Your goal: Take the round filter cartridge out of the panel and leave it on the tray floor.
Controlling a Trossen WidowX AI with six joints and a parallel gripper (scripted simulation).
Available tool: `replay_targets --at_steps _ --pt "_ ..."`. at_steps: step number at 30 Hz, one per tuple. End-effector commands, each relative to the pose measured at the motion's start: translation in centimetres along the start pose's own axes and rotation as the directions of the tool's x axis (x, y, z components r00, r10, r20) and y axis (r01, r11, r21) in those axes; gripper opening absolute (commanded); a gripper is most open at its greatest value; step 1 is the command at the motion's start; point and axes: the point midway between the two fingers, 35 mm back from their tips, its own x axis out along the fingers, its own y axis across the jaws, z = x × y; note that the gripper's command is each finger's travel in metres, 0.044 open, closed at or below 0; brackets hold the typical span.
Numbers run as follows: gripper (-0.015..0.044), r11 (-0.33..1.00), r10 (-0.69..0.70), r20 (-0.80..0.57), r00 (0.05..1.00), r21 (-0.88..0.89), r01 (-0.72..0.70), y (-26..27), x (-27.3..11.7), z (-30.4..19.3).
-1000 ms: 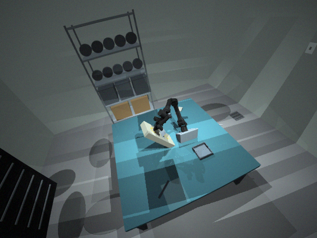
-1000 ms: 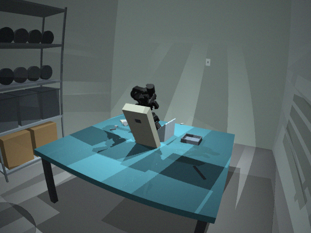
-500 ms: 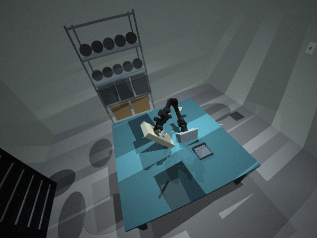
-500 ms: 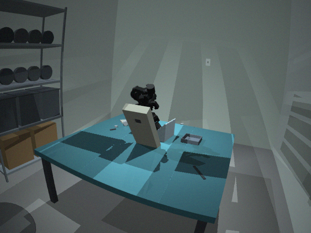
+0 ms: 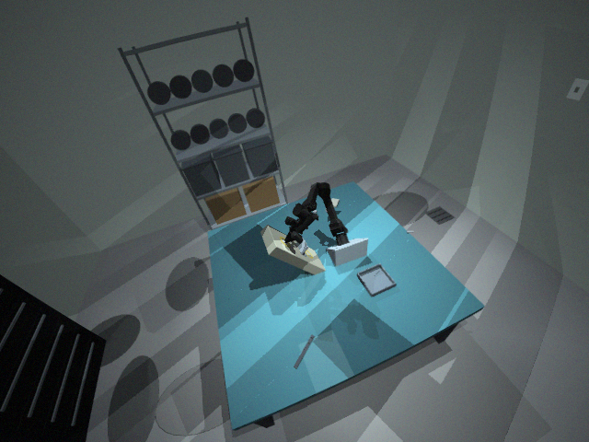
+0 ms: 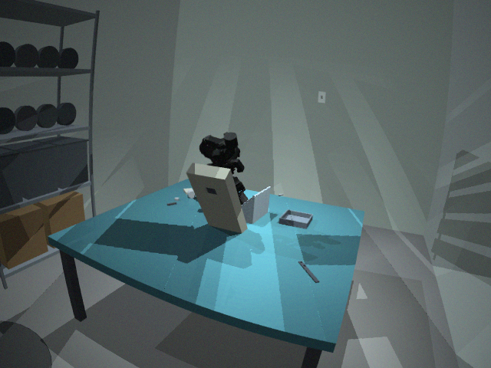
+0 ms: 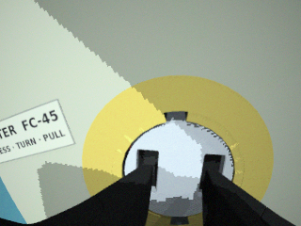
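The round pale cartridge sits in the yellow ring on the beige service panel, which leans back on the table. Its two dark slots stand side by side. My gripper is partly open, with nothing between the fingers. One fingertip overlaps the lower part of each slot; whether the tips are inside the slots I cannot tell. The ring has a dark notch above and one below the cartridge. In the exterior view the panel hides the fingers. The tray is empty.
An upright pale board stands between the panel and the tray, close to the arm's base. A thin dark bar lies near the table's front. Small pale items lie behind the panel.
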Motion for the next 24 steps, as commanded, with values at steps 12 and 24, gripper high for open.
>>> replay_targets --at_steps 12,24 --pt "0.0101 1.0 0.002 -0.003 1.0 -0.007 -0.002 0.0 0.5 -0.1" --pt "0.0101 1.0 0.002 -0.003 1.0 -0.006 -0.002 0.0 1.1 -0.1"
